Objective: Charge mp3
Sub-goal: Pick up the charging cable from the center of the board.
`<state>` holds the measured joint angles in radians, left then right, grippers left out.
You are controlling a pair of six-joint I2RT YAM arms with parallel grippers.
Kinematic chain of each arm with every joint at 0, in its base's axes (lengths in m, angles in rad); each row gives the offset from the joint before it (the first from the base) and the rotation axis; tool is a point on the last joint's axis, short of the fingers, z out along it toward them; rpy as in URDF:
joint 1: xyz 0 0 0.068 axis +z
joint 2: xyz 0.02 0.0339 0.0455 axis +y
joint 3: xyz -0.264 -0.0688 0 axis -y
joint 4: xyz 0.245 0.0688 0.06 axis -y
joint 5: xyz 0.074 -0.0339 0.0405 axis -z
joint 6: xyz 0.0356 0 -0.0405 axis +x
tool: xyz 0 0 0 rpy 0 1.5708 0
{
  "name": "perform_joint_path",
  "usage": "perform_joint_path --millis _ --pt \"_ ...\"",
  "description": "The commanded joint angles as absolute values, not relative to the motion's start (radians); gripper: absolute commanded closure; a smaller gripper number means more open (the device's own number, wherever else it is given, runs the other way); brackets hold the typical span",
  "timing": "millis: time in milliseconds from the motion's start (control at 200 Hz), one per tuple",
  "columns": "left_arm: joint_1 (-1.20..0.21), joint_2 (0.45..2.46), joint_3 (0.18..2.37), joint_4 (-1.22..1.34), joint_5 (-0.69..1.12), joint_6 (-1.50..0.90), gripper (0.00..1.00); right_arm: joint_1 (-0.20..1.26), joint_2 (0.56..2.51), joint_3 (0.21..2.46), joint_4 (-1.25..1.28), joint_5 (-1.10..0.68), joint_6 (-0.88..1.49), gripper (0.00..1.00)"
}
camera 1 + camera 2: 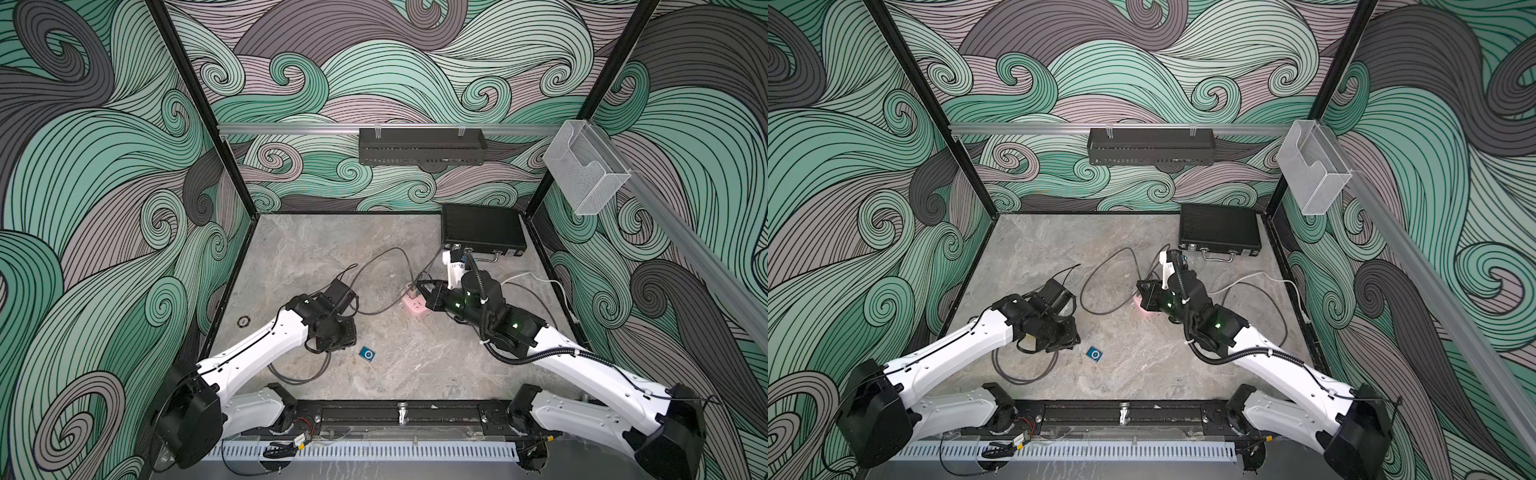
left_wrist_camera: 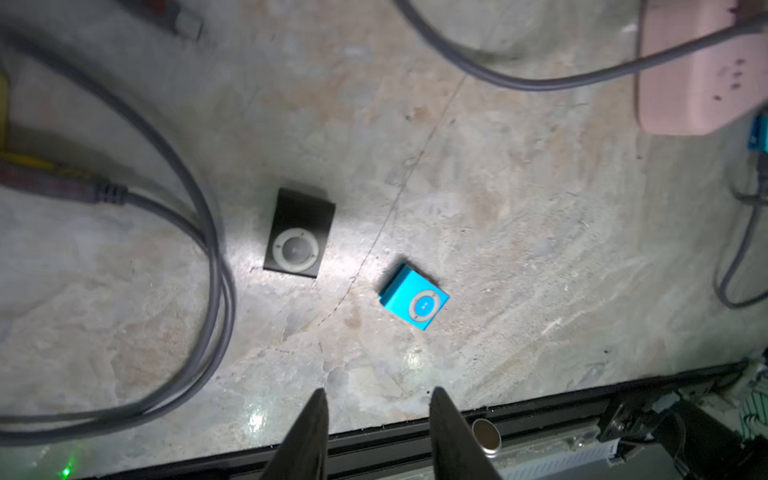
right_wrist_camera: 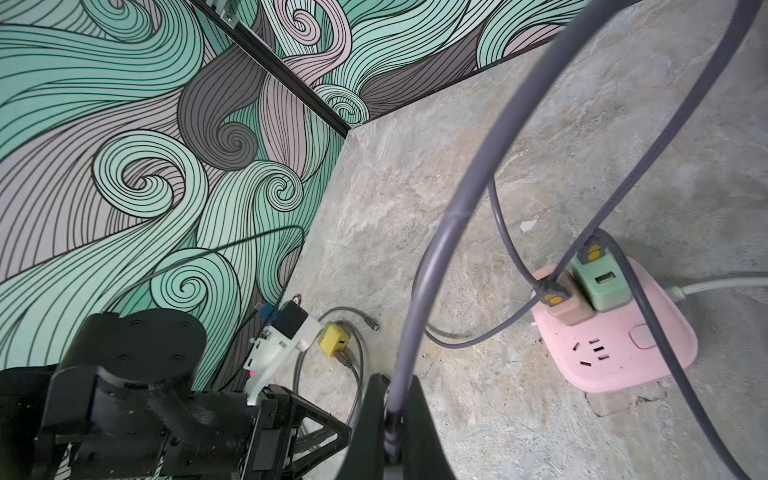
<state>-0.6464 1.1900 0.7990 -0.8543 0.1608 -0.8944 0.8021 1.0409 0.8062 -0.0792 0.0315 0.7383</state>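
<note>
black mp3 player point(image 2: 297, 235): hidden under left arm point(image 1: 266, 345) in both top views | pink power strip point(image 1: 413, 311): partly behind right arm point(image 1: 469, 303) | grey cable point(image 3: 436, 249): end hidden between right fingers point(image 3: 370, 415) | blue mp3 player point(image 1: 368, 353): ports too small to tell

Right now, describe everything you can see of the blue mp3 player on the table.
The blue mp3 player is a small square body in shiny blue, metal by its look, with a pale grey control ring around a blue centre button. It lies flat, face up, turned askew on the stone-patterned table. No cable reaches it and nothing touches it. The black mp3 player lies close by, apart from it.
</note>
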Motion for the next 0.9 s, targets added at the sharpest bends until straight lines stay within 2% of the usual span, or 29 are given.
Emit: perform_joint_path --millis 0,215,325,410,485,661,896 --pt "-0.680 1.195 0.811 -0.859 0.134 -1.122 0.59 0.808 1.023 0.810 -0.082 0.087 0.688 1.00" --pt "-0.738 1.265 0.792 -0.760 0.143 -1.281 0.59 0.810 1.059 0.833 -0.085 0.061 0.673 1.00" --pt "-0.786 1.398 0.953 -0.894 0.113 -1.103 0.62 0.810 1.056 0.839 -0.108 0.055 0.652 1.00" --pt "-0.850 1.535 1.103 -1.067 0.066 -0.950 0.70 0.810 1.039 0.829 -0.113 0.057 0.647 1.00" --pt "-0.902 1.608 1.161 -1.155 0.035 -0.912 0.77 0.809 1.023 0.820 -0.119 0.060 0.650 1.00" --pt "-0.960 1.643 1.112 -1.142 0.057 -0.909 0.89 0.808 0.984 0.791 -0.122 0.081 0.669 1.00" --pt "-0.994 1.565 0.975 -1.026 0.065 -0.876 0.90 0.809 0.968 0.777 -0.142 0.090 0.684 1.00"
